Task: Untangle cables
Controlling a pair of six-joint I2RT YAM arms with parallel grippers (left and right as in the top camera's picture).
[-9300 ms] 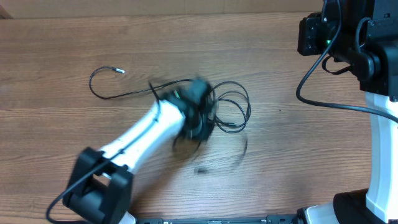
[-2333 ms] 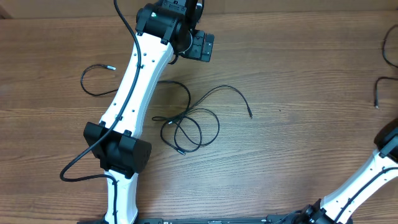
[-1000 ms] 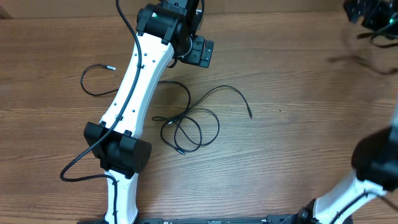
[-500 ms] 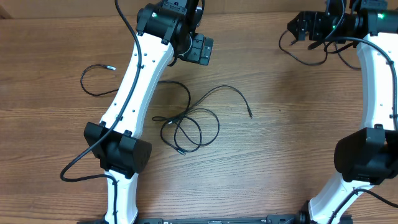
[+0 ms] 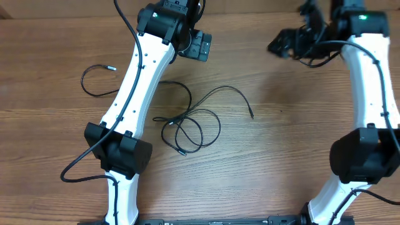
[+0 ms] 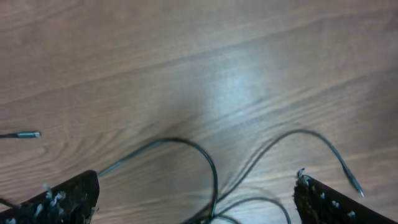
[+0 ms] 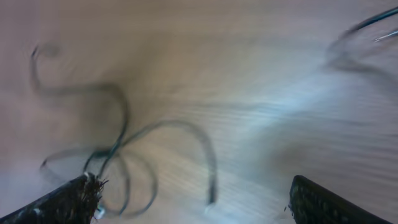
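Observation:
The cables lie on the wooden table. A small tangle of thin black loops sits mid-table, with one strand arcing right to a plug tip. Another strand curls at the left, ending in a silver tip, and passes under the left arm. My left gripper hovers open at the back, above and beyond the tangle; its wrist view shows the cable loops between the open left gripper. My right gripper hangs open at the back right, holding nothing. The blurred right wrist view shows the loops beyond the right gripper.
The left arm's white links stretch from the front left across the table over part of one strand. The right arm stands along the right side, its thicker black lead hanging near the wrist. The table's far edge lies just behind both grippers.
The right arm has swung in from the far right edge, and its gripper now sits further left over the back of the table. The left arm and the cables have also moved.

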